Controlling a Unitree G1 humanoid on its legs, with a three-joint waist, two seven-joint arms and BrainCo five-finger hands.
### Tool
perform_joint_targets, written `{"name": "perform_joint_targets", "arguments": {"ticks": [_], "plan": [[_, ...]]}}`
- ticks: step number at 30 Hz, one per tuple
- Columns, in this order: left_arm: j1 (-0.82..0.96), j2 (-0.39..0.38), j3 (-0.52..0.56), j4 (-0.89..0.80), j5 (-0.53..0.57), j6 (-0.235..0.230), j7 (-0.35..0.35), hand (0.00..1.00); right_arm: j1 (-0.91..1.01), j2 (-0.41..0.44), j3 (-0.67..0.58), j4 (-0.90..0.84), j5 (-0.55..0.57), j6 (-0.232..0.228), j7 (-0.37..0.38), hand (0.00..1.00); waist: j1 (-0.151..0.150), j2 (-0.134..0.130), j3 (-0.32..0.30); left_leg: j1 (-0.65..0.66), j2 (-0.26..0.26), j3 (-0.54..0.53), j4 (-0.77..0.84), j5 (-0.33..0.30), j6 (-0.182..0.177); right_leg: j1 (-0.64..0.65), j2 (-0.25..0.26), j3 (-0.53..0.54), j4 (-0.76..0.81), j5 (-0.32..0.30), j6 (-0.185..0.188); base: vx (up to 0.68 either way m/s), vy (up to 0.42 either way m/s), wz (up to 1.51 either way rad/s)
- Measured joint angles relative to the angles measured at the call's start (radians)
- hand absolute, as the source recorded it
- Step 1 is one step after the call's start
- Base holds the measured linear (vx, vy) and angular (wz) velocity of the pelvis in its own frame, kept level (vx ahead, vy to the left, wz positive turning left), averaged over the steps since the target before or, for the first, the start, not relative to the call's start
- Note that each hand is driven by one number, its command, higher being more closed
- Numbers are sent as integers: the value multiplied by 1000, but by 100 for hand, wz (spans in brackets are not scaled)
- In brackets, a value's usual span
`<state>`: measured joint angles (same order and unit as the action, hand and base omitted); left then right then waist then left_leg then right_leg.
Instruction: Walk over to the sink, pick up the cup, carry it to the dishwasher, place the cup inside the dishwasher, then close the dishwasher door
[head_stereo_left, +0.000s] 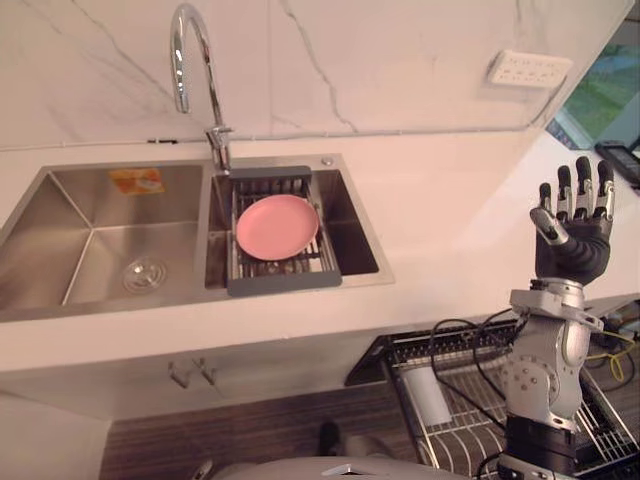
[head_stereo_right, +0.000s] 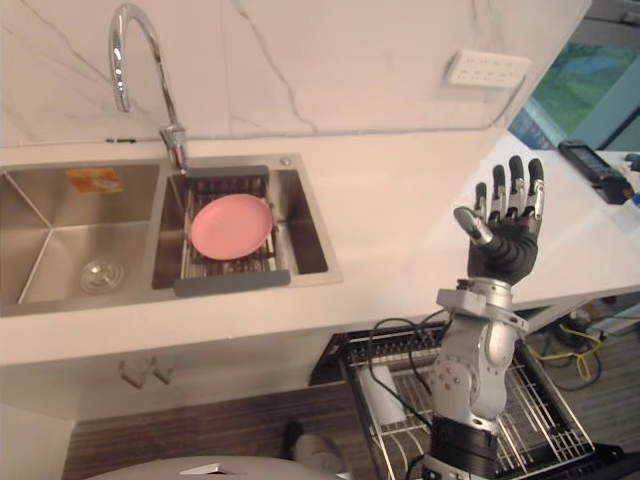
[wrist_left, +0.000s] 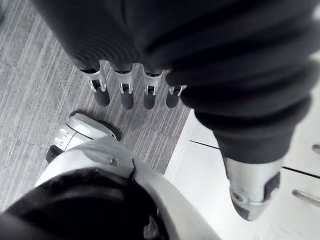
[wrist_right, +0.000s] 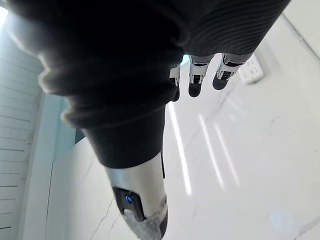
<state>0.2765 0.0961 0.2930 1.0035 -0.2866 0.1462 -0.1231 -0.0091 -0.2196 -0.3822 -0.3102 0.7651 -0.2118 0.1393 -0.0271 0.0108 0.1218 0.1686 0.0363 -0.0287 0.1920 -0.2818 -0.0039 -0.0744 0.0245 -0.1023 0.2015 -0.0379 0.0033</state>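
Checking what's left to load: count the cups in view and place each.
1. A white cup lies in the pulled-out dishwasher rack, left of the right arm. The drainer in the sink holds a pink plate. More cups may be hidden behind that arm.

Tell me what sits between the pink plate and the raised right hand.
In the left eye view, past the pink plate comes the sink rim, then bare white countertop up to the right hand.

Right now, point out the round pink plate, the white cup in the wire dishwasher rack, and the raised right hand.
round pink plate (head_stereo_left: 277, 226), left eye view, centre of its face
white cup (head_stereo_left: 432, 398), left eye view, its side
right hand (head_stereo_right: 505, 247), right eye view, its middle
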Motion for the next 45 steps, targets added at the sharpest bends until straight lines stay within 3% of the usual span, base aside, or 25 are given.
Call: {"name": "perform_joint_targets", "arguments": {"ticks": [1,2,3,4,6,7,8,9,16,19,26,31,36,37,45], "plan": [[-9,4,37,-1,-39,-1,31,0,8,2,6,-15,16,-7,23,0,-5,-16,6,-66,-5,30,159,-9,-26,8,-17,-11,9,-15,-11,21,-43,54],[-34,-1,71,-15,-82,8,46,0,5,0,16,-21,16,-11,27,0,-7,-45,16,-163,-7,78,355,29,-67,37,-55,-24,-6,-17,-17,0,-42,55],[-42,-3,76,-16,-88,9,44,0,-1,-3,23,-22,16,-13,28,0,-2,-56,14,-186,0,111,402,22,-52,55,-67,-25,-13,-17,-16,-36,-76,35],[-47,-7,79,-15,-90,10,44,0,-16,-4,27,-22,15,-15,33,0,5,-50,21,-212,36,139,413,-7,-47,77,-79,-36,-20,-21,-11,-7,-34,17],[-44,-14,80,-15,-73,9,44,0,-20,-7,26,-11,12,-27,33,0,0,-11,22,-227,90,138,310,17,-56,110,-83,-63,-40,-25,-6,23,34,20],[-40,-19,79,-15,-51,8,44,0,-17,-10,26,8,12,-27,31,0,-7,7,16,-221,102,137,201,81,-65,113,-91,-68,-41,-30,4,34,94,11],[-34,-22,79,-15,-44,9,43,0,-13,-14,26,14,12,-26,28,0,-11,15,14,-217,102,137,156,108,-72,113,-93,-69,-42,-30,11,88,208,9],[-15,-30,78,-12,-22,13,31,0,3,-27,25,16,15,-24,18,0,-16,39,7,-194,98,136,29,206,-80,110,-93,-69,-45,-28,35,122,241,0],[-11,-24,67,-10,-6,33,-17,0,5,0,62,21,31,4,17,0,-12,-25,-31,-108,-3,146,-213,330,-28,135,-169,-73,-135,25,101,134,144,10],[-15,-24,57,-10,-12,41,-17,0,-5,3,69,57,14,46,36,0,0,-24,-31,-95,-20,145,-220,325,-22,158,-180,-78,-157,28,108,86,53,7],[-9,-17,18,-9,-5,50,-11,0,5,2,120,142,-74,215,33,0,1,-22,-31,-76,-13,166,-253,327,-22,157,-174,-77,-175,29,112,-6,-3,-7],[-13,-3,-9,-10,-5,81,0,0,2,-7,176,186,-185,231,23,0,-7,-24,-33,-76,-8,171,-269,333,-26,148,-165,-74,-184,34,110,-19,-8,-4],[-22,11,-61,-12,-3,89,8,0,-29,-8,224,214,-201,239,25,0,-5,-26,-35,-77,-6,177,-269,334,-25,160,-162,-77,-210,50,113,-3,-3,-1],[-27,32,-121,-30,36,108,30,0,-57,-5,260,214,-213,238,3,0,2,-43,-44,-75,-6,171,-276,340,-25,182,-159,-88,-247,73,113,0,0,0],[-12,21,-100,-36,32,86,30,0,-56,7,262,214,-187,238,3,0,24,-41,-46,-88,-7,156,-275,345,-26,185,-163,-113,-262,77,114,-1,-1,6]]}}
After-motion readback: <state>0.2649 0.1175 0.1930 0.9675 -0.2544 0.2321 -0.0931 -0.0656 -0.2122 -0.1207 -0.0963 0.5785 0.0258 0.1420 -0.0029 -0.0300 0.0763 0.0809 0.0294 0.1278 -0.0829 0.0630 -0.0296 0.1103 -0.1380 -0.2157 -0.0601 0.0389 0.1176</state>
